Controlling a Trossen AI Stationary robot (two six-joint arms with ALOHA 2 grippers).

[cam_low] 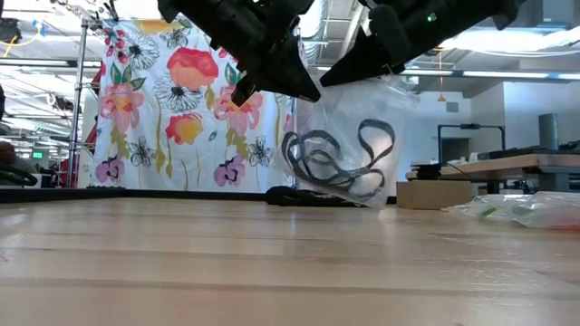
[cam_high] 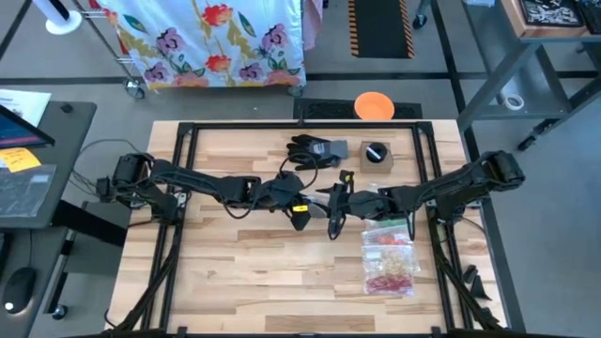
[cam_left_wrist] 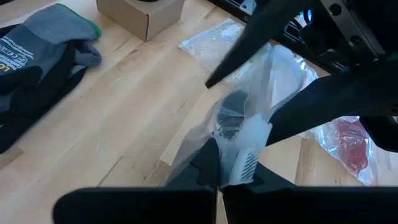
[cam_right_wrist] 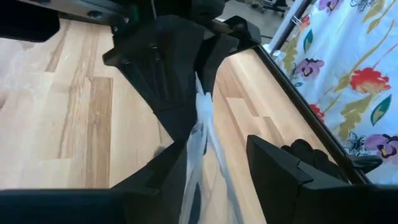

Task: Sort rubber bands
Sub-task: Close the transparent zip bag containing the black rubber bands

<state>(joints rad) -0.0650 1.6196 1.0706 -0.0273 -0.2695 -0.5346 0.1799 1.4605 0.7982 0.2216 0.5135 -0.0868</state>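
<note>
From above, both arms meet over the middle of the table [cam_high: 235, 282]; the left gripper [cam_high: 302, 212] and the right gripper [cam_high: 340, 201] sit close together around a small clear bag [cam_high: 335, 218]; behind them lie a black glove [cam_high: 312, 150] and a small cardboard box [cam_high: 377, 153]; near the right arm lie several more bags [cam_high: 390, 258] with rubber bands of different colours inside.

At table height, the clear bag [cam_low: 349, 149] hangs from the two grippers with its lower edge near the wood; black rubber bands [cam_low: 340, 158] lie looped inside it; the left gripper [cam_low: 276, 77] pinches the bag's upper edge.

From the left wrist, the left gripper [cam_left_wrist: 217, 177] is clenched on the bag's white seal strip [cam_left_wrist: 249, 146]; one dark finger [cam_left_wrist: 267, 31] of the other arm reaches across above the bag; the glove [cam_left_wrist: 43, 46] and the box [cam_left_wrist: 140, 15] lie off to the side.

From the right wrist, the right gripper [cam_right_wrist: 217, 168] has its fingers parted, straddling the bag's thin top edge [cam_right_wrist: 202, 121] without clearly squeezing it; the left arm's gripper grips that edge just beyond.

The step in hand looks like opening or holding open the bag of black bands; next, the right fingers would need to catch one wall of the mouth and draw it away from the left's pinch, gently, so the thin film does not slip free.
</note>
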